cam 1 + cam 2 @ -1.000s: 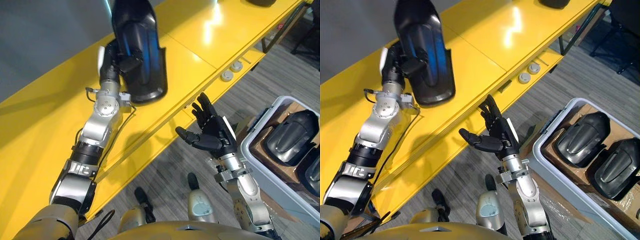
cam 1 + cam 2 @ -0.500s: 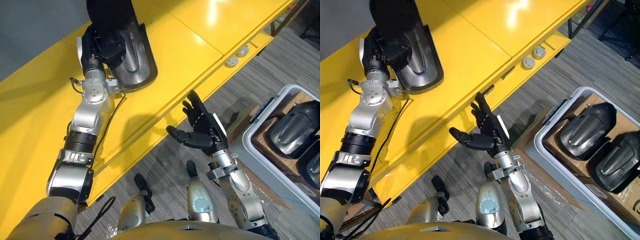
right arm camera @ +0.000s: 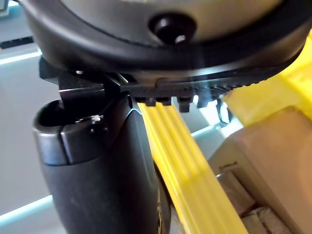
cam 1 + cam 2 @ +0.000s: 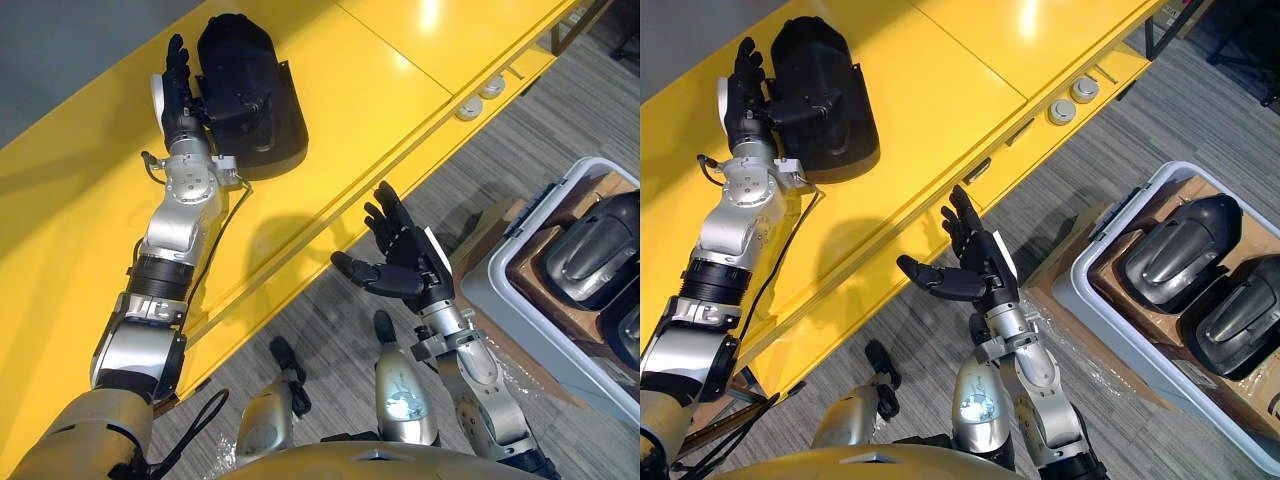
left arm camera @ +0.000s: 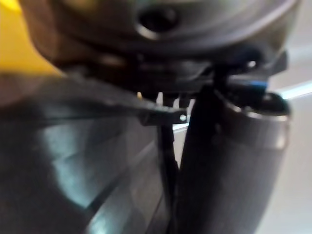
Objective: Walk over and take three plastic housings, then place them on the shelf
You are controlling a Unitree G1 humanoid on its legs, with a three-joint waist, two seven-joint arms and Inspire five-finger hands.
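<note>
The black plastic housing (image 4: pixel 250 110) lies in the upper left of the frame on the yellow shelf (image 4: pixel 380 80), dome side up. It looks like a stiff, hollow moulded shell: probably light for its bulk, glossy and a little slippery, so the flat rim around its base seems a surer hold than the rounded back. The left arm reaches straight up the frame to it. The left hand (image 4: pixel 180 105) has its fingers straight along the housing's left edge and its thumb laid across the top, more a rest than a clamp. The right hand (image 4: pixel 405 265) hovers at lower centre over the floor, spread open and empty. Two more housings (image 4: pixel 1175 250) sit in the grey bin (image 4: pixel 1085 290) at the right edge.
</note>
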